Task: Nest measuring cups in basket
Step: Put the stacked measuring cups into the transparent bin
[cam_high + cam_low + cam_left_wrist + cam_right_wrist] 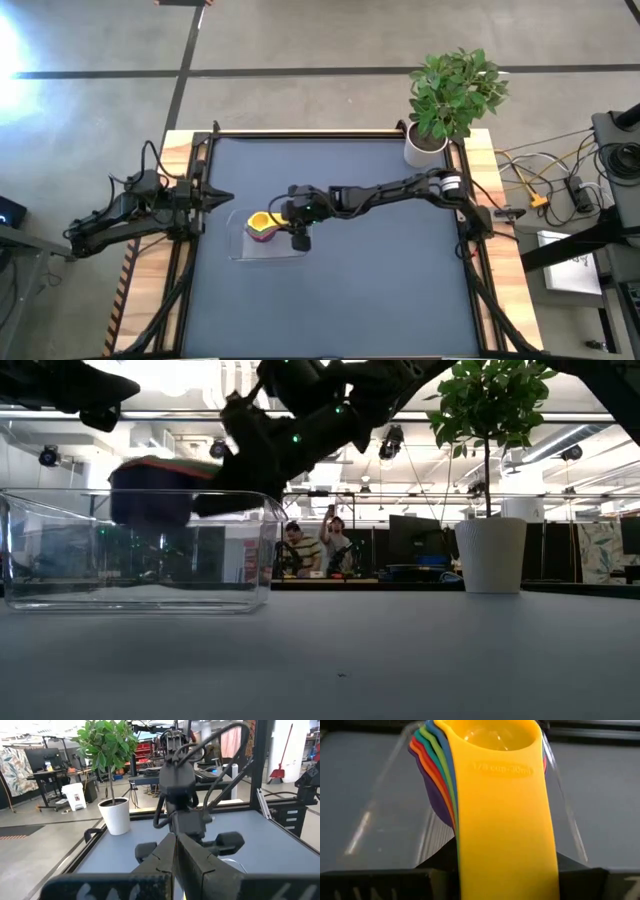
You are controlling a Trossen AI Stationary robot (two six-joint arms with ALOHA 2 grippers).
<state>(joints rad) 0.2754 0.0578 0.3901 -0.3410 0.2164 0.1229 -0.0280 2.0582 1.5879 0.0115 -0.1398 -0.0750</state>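
Note:
The measuring cups are nested in one stack, yellow on top, with blue, green, orange, red and purple rims showing below it. My right gripper is shut on the stack and holds it over the clear basket. In the low view the stack hangs partly below the rim of the basket and above its floor. The basket stands on the dark table. My left gripper is shut and waits at the table's left edge, apart from the basket. My right gripper pinches the stacked flat handles between its two fingers, near the handles' free end. It comes from the table's right side, along the handles. The stack is lifted clear, and its bowls stick out beyond the fingers over the basket.
A white pot with a green plant stands at the table's far right corner. Metal frame rails run along the table's sides. People sit in the room beyond the far edge.

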